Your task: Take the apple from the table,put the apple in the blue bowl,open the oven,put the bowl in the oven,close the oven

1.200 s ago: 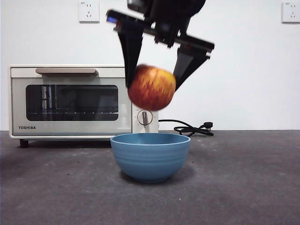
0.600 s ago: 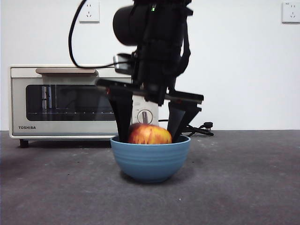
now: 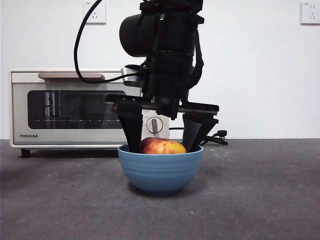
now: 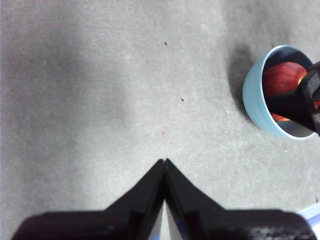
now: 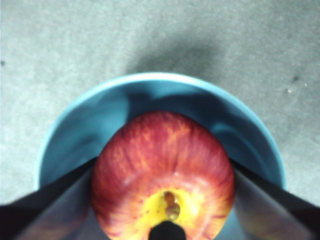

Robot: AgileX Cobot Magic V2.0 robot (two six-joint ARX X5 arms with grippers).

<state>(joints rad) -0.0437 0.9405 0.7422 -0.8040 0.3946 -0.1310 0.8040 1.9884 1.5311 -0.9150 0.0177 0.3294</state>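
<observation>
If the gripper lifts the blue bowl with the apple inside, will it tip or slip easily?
Probably fairly stable: the blue bowl is wide, though its base is narrower, so a push at the rim might tip it. Its surface looks smooth, perhaps slippery for the black jaws. The apple is round and may roll inside, shifting the weight.

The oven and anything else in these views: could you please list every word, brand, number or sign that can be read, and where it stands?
"TOSHIBA": on the oven, lower left of its front.
Markings around the oven's knob: too small to read.
Marks on the wall sockets: too small to read.
Wrist views: no text.
</observation>
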